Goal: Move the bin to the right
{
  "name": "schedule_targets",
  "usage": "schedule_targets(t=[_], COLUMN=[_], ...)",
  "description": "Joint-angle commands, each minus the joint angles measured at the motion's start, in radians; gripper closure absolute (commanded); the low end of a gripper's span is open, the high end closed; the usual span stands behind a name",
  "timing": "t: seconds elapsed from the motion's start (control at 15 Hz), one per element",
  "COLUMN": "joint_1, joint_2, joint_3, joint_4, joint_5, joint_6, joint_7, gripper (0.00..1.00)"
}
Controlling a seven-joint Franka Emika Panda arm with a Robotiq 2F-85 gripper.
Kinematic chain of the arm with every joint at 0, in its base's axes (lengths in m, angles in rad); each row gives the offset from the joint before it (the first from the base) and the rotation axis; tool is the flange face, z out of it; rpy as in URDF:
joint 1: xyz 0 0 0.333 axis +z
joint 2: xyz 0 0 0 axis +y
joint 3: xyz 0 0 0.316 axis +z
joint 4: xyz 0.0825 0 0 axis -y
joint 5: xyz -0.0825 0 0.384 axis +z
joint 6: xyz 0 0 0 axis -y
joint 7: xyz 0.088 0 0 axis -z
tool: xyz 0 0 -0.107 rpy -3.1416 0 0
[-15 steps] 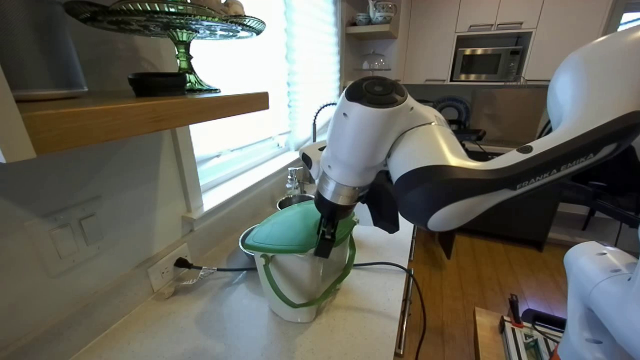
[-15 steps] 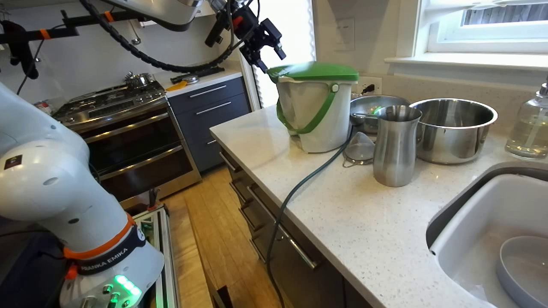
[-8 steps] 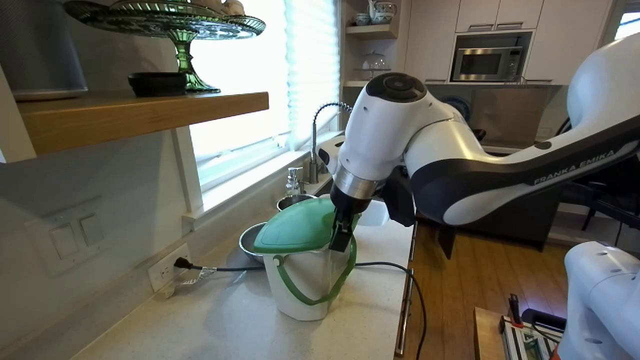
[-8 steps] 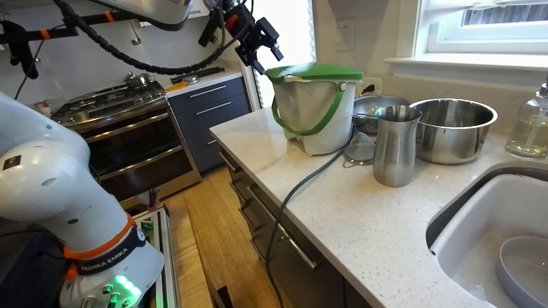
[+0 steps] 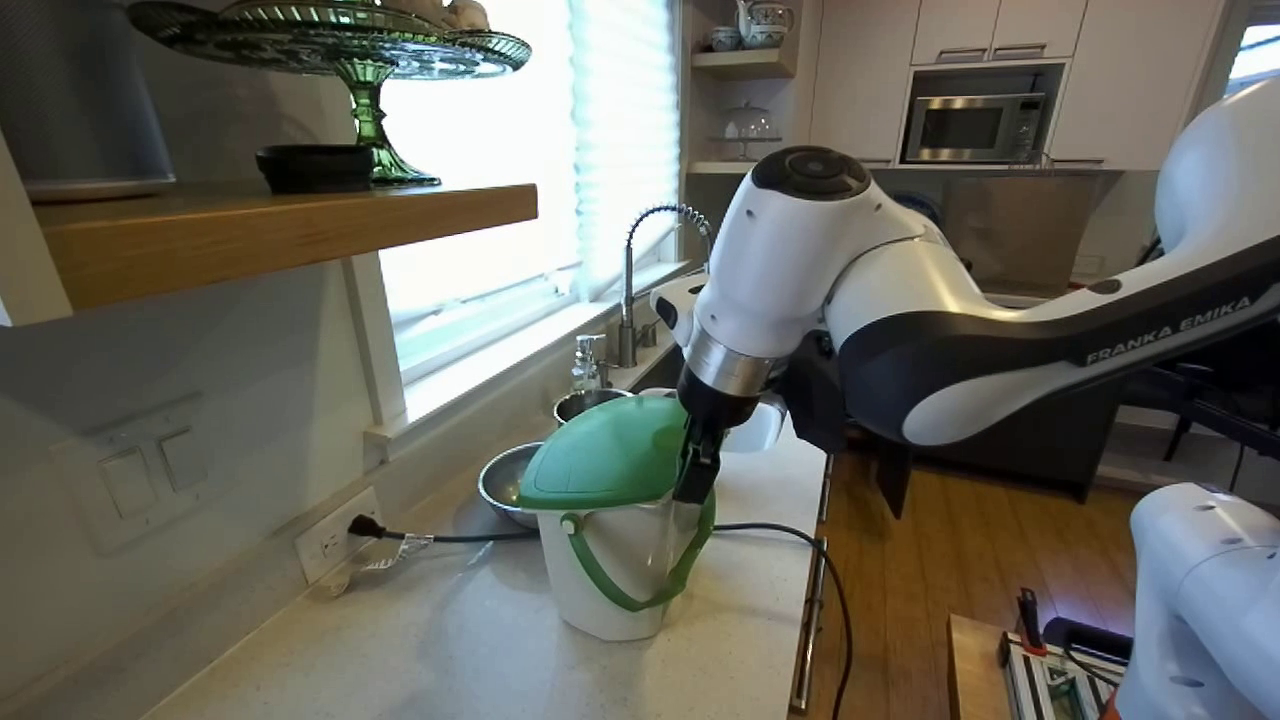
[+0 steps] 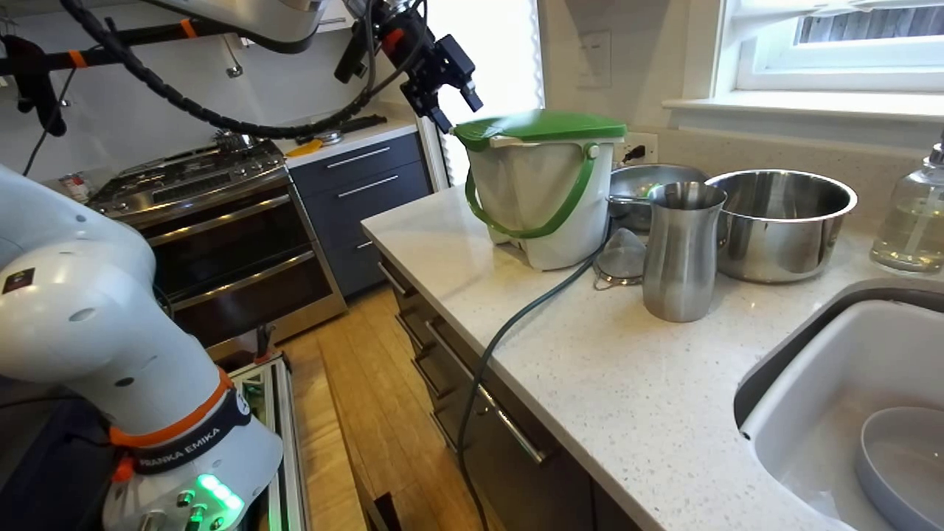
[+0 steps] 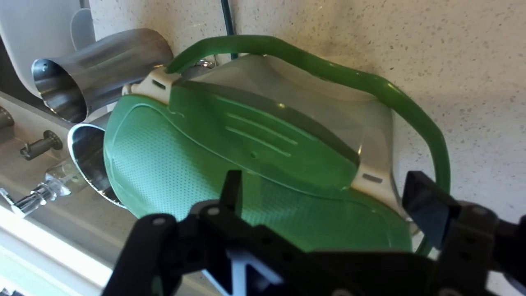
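Your hand (image 6: 460,115) is spread wide with nothing pinched, tipped down at a slant just by the edge of the lid (image 6: 542,125). The bin (image 6: 531,177) looks light and stiff, but its lid may be slippery, so the handle (image 7: 370,83) seems the best part to grab. The bin stands on the counter (image 6: 612,391) near the bowl (image 5: 508,475), with your arm (image 5: 785,240) bent high beside it.

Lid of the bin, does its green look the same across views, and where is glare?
No: in an exterior view, the window is blown out white and the lid looks bluish; in the wrist view it's a deeper green, with a pale sheen.
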Motion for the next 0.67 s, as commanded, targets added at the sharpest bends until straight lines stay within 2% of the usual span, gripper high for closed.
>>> schedule_targets(t=[0.0,0.2,0.27,0.6], joint_1=[-0.002,0.003,0.017,-0.004], joint_2=[-0.04,-0.076,-0.093,-0.172], joint_3=[-0.007,-0.022,-0.044,-0.097], joint_4=[0.001,0.021,0.029,0.106], joint_5=[0.076,0.141,0.193,0.279], joint_6=[-0.023,-0.039,-0.052,-0.212], joint_7=[-0.012,-0.039,-0.078,-0.155], gripper=[0.0,0.0,0.0,0.0])
